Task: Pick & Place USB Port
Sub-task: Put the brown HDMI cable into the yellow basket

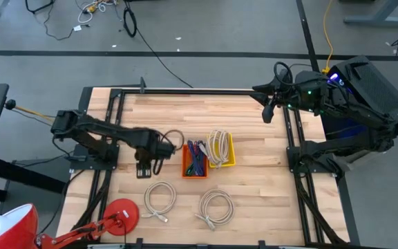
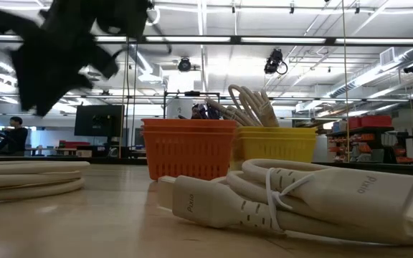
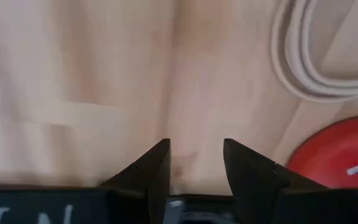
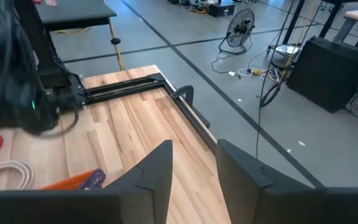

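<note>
Two coiled beige USB cables lie flat on the table near its near edge: one left of the other, which fills the low view's foreground. An orange bin holds coloured cables; a yellow bin beside it holds beige coils. My left gripper hovers open over bare wood left of the orange bin, just far of the left coil; nothing sits between its fingers. My right gripper waits open above the far right corner.
A red lamp base stands at the near left edge, close to the left coil, with its red shade beyond the table corner. Black frame rails run along the far edge and both sides. Bare wood lies between bins and coils.
</note>
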